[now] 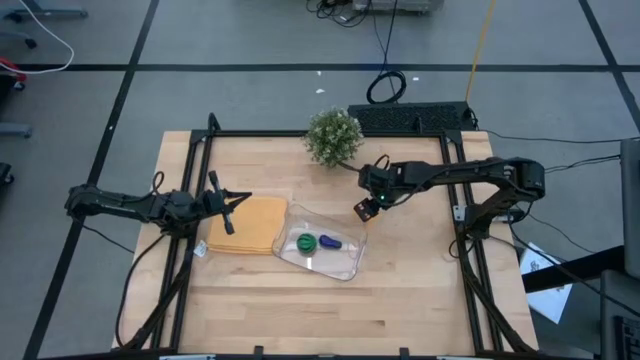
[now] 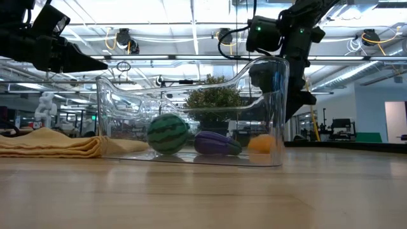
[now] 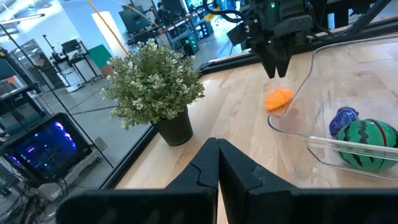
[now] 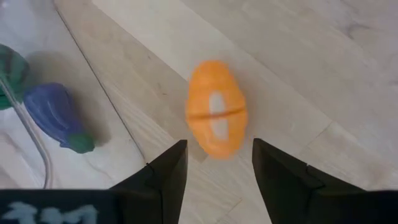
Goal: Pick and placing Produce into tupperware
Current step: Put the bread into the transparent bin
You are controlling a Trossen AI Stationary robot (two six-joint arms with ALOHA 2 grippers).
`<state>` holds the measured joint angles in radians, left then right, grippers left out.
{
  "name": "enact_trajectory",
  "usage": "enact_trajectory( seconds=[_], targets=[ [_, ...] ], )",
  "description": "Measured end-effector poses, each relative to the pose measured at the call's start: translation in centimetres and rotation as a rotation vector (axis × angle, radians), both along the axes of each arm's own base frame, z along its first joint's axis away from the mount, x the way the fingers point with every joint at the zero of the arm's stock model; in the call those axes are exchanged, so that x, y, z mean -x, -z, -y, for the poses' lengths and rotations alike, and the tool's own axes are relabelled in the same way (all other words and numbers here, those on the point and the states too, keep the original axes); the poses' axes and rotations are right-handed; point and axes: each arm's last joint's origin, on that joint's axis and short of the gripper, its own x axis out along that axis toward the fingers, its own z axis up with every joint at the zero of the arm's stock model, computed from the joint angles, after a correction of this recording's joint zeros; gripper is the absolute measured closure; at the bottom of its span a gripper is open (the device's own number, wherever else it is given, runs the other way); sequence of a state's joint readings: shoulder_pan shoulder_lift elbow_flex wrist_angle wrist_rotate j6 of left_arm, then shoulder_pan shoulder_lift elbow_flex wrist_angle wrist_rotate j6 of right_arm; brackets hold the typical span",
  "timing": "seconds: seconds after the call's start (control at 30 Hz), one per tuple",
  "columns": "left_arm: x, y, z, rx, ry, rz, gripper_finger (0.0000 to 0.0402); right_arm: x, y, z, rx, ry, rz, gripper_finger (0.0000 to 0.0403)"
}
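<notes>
Now hovering spread over orange piece (image 4: pixel 216 107), right of centre, outside tupperware (image 1: pixel 352 262) on desk (image 1: pixel 420 300).
Probably light, hard, smooth; best pinched by right pincer (image 4: pixel 214 163) across narrow middle. Counted: three produce pieces, green (image 1: pixel 306 242) and purple (image 1: pixel 329 241) inside; one tupperware. Left pincer (image 3: pixel 217 163) pressed together, mid-left.

Overhead downward, table-level across, two wrist close-ups; all sharing the clear tupperware (image 1: pixel 322 245).

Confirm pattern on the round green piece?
Watermelon: green with dark stripes. Clearest in the low view.
</notes>
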<state>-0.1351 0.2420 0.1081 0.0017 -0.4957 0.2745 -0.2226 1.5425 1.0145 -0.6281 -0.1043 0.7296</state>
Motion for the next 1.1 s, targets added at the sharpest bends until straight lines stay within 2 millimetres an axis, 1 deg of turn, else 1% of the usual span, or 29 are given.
enact_trajectory(
  seconds=[0.3, 0.87, 1.1],
  targets=[
    [0.0, 0.0, 0.0, 0.000, 0.000, 0.000, 0.0398, 0.0, 0.0, 0.0, 0.001, -0.009, -0.004, 0.0254],
    [0.0, 0.0, 0.0, 0.002, 0.000, 0.001, 0.0398, -0.3, -0.1, 0.1, 0.010, -0.006, 0.027, 0.0252],
    [0.0, 0.0, 0.0, 0.002, 0.000, 0.000, 0.0398, 0.1, -0.1, 1.4, 0.012, 0.043, 0.027, 0.0252]
  ],
)
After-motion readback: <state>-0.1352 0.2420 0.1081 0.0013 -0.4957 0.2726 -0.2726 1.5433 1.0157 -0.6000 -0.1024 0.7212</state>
